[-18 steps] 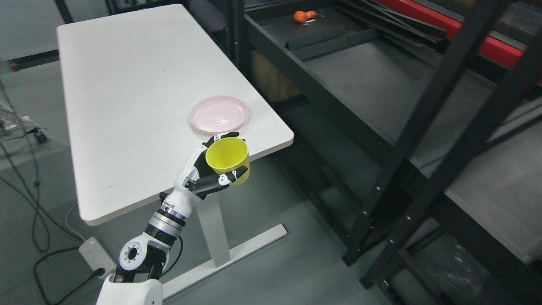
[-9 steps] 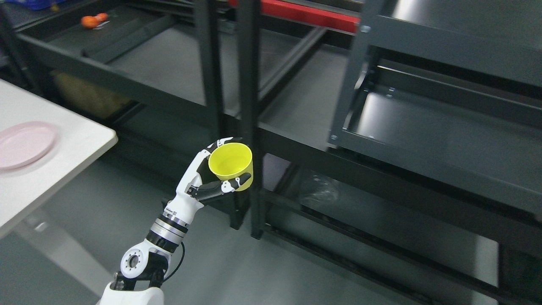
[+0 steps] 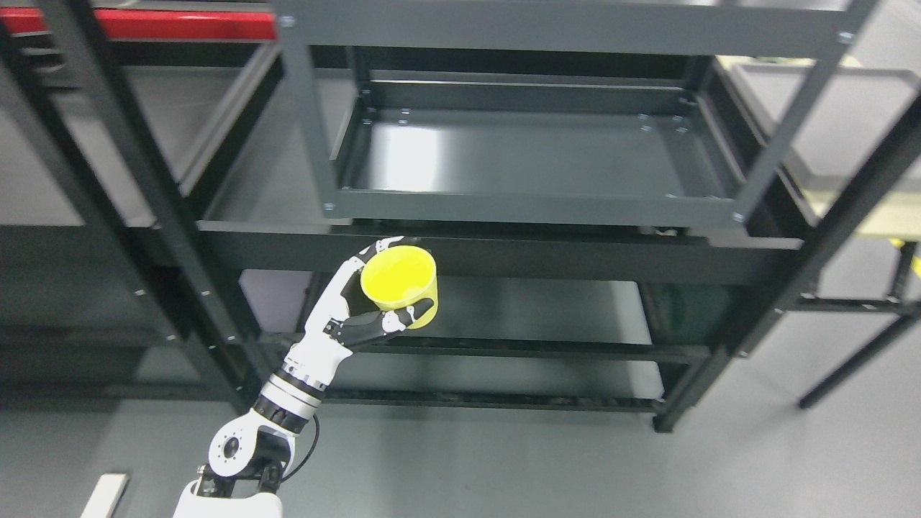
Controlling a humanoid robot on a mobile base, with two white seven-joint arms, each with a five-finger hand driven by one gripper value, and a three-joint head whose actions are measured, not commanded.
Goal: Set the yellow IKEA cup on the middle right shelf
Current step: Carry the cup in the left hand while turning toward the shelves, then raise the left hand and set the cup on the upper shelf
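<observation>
Gripping the yellow cup (image 3: 399, 284) upright, mouth up, at lower centre-left of the frame, left hand (image 3: 363, 309) fingers (image 3: 403, 316) wrapped round its wall for level carriage, short of the dark shelf (image 3: 532, 155) at upper centre.

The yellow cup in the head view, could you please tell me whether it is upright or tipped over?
Roughly upright: the yellow cup has its open mouth facing up toward the camera, its empty inside visible, gripped by the left robot hand.
</observation>
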